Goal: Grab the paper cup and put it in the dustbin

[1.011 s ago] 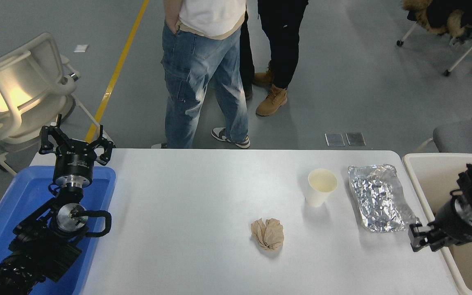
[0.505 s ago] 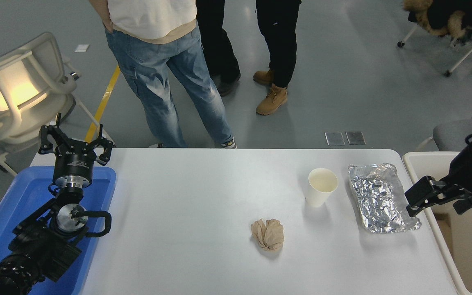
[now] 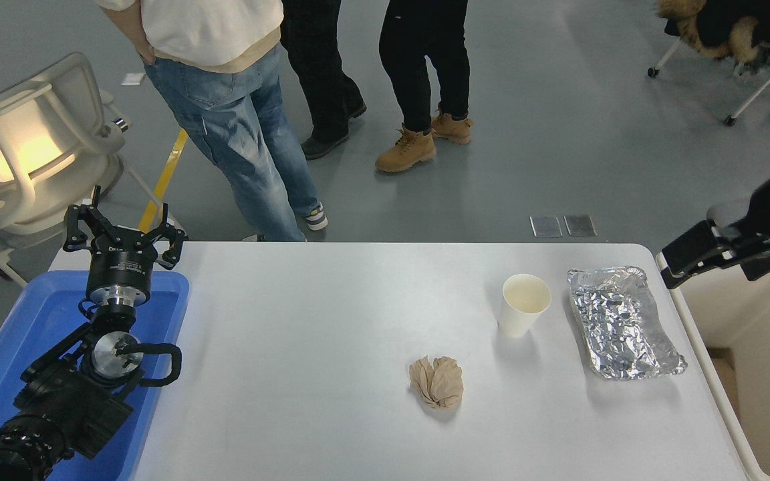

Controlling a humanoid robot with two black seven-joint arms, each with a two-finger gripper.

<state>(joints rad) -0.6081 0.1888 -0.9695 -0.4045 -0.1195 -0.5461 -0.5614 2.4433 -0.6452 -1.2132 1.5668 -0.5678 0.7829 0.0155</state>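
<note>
The paper cup (image 3: 524, 304) stands upright on the white table (image 3: 331, 334), right of centre, white with a cream inside. The dustbin (image 3: 746, 314), a cream-white bin, sits off the table's right edge, only partly in view. Above the bin's far corner hangs my right gripper (image 3: 726, 259), open and holding nothing. It is well to the right of the cup and raised above table level. My left gripper (image 3: 123, 230) is parked at the lower left over the blue tray (image 3: 24, 327), its fingers spread open.
A crinkled foil tray (image 3: 619, 321) lies between the cup and the dustbin. A crumpled brown paper ball (image 3: 436, 381) rests nearer me, left of the cup. People's legs (image 3: 244, 147) stand beyond the far edge. A white chair (image 3: 31, 147) is at the far left.
My right arm has swung up and away from the near right table edge to above the bin's far corner. The people behind the table have stepped left. Cup and left arm are unmoved.
</note>
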